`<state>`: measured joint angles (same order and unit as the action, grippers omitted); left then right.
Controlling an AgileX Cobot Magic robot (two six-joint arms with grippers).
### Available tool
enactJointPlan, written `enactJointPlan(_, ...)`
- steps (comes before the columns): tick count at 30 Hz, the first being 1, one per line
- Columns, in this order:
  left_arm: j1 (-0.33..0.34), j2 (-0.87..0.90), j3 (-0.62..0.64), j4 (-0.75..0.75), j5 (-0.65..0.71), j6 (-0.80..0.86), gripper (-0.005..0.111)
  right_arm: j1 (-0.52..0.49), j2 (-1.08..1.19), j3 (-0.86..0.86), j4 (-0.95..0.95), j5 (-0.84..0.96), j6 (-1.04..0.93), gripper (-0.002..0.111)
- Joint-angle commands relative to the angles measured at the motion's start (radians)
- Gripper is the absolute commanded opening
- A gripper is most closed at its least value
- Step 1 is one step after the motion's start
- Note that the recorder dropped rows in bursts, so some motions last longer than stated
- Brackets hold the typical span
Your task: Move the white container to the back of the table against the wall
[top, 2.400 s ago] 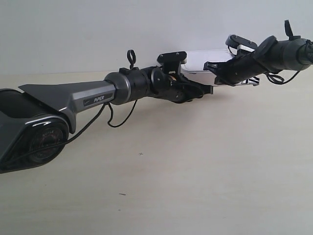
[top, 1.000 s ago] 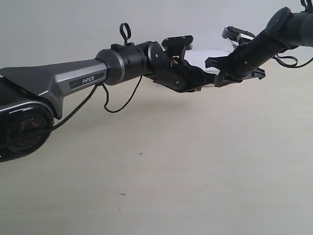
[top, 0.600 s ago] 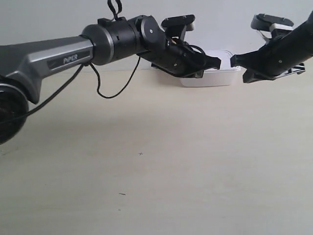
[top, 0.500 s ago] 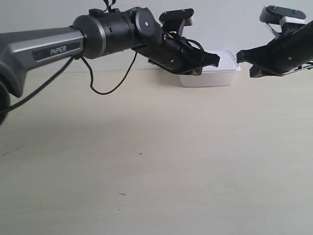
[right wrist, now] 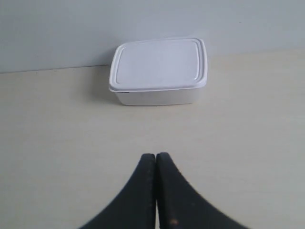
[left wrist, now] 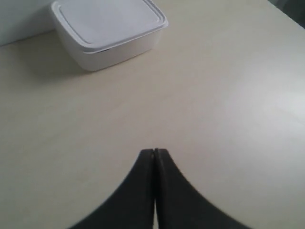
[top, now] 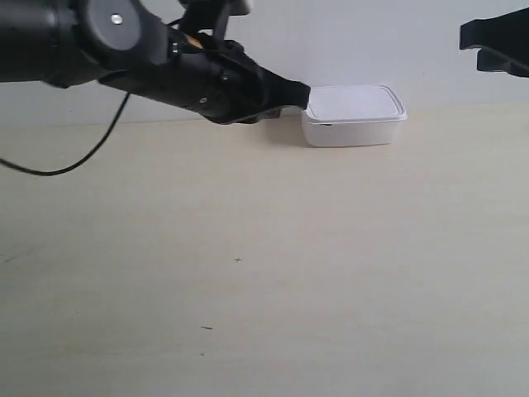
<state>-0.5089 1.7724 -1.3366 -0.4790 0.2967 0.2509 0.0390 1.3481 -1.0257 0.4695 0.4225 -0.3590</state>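
Observation:
The white container [top: 354, 115] stands on the table [top: 273, 273] with its back against the wall [top: 364, 41], lid on. It also shows in the left wrist view [left wrist: 108, 29] and the right wrist view [right wrist: 158, 70]. My left gripper [left wrist: 154, 152] is shut and empty, held back from the box; in the exterior view its tip [top: 299, 93] hangs just off the box's left end. My right gripper [right wrist: 156, 156] is shut and empty too, pulled well back from the box. In the exterior view only a dark part of it [top: 496, 45] shows at the upper right edge.
The arm at the exterior view's left [top: 124, 58] reaches across the upper left above the table. A loose black cable [top: 74, 161] droops below it. A few tiny dark specks [top: 238, 260] mark the tabletop.
Both arms have drawn away from the container and risen, the one at the view's left leftward, the other out toward the right edge. The container now stands clear of both arms against the wall.

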Motion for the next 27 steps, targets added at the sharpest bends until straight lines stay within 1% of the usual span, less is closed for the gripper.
enactJointPlan(1,-0.002,-0.220,0.198,-0.006,-0.103,0.003,0.000,-0.006,-0.145,0.065,-0.006,0.071,-0.009,0.000)
enactJointPlan(5,-0.002,-0.385,0.297,-0.004,-0.117,0.001,0.000,-0.006,-0.273,0.124,-0.006,0.150,-0.009,0.000)
enactJointPlan(9,-0.002,-0.563,0.384,0.031,-0.113,0.004,0.000,-0.006,-0.435,0.185,-0.006,0.220,-0.009,0.000)
enactJointPlan(18,-0.002,-0.942,0.608,0.055,-0.117,0.004,0.000,-0.004,-0.806,0.329,-0.006,0.264,0.095,0.000)
enactJointPlan(21,-0.002,-1.059,0.678,0.070,-0.117,0.004,0.000,-0.004,-0.904,0.350,-0.016,0.324,0.095,0.000)
enactJointPlan(22,-0.002,-1.138,0.723,0.078,-0.117,0.004,0.000,-0.004,-0.960,0.355,-0.032,0.366,0.095,0.000)
enactJointPlan(24,-0.002,-1.236,0.780,0.080,-0.111,0.004,0.000,-0.004,-1.019,0.361,-0.034,0.414,0.098,0.000)
enactJointPlan(27,-0.002,-1.349,0.851,0.080,-0.098,0.000,0.000,-0.004,-1.068,0.362,-0.034,0.498,0.098,0.000)
